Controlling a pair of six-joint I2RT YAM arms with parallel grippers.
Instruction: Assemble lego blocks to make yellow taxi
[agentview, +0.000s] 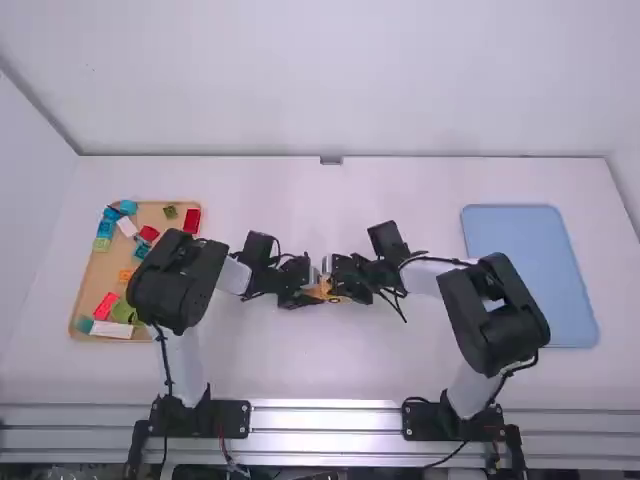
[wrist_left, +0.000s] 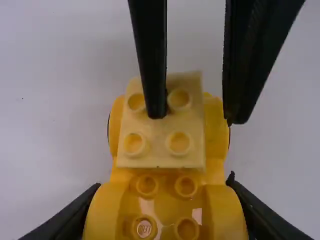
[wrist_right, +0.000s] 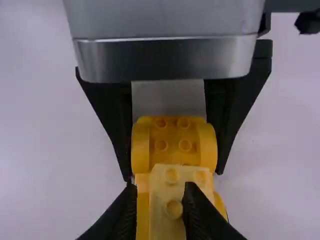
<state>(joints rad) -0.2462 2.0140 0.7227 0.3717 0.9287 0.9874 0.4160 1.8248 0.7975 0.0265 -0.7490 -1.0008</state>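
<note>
1. You have the left gripper (agentview: 313, 291) pinching the taxi (wrist_left: 167, 180): its jaws press in on both sides of the yellow body, across the rounded end next to the pale block (wrist_left: 192, 125).
2. Your right gripper (agentview: 338, 284) has its jaws spread. One jaw lies over the studs of the pale block, the other stands off beside its edge; you can't tell how firmly the first one touches.
3. The pale block sits on top of the taxi, between its two rounded yellow ends, studs up. You can't tell whether it is pressed fully down.
4. Your left arm (agentview: 180, 285) rises from its base, bends at the big black elbow and points its gripper inward to the right. Your right arm (agentview: 495, 315) mirrors it, pointing left, so the two grippers meet nose to nose around the taxi, near the middle of the bench (agentview: 260, 365).
5. At the left of your white bench you have a tan tray (agentview: 100, 272) with loose blocks (agentview: 192, 220) in it: red, blue, green, white and orange.
6. At the right lies a flat blue mat (agentview: 528, 275), beyond your right arm's elbow.
7. Behind the bench stands a plain white wall (agentview: 300, 85); metal rails (agentview: 325, 420) run along the near edge by the arm bases.
</note>
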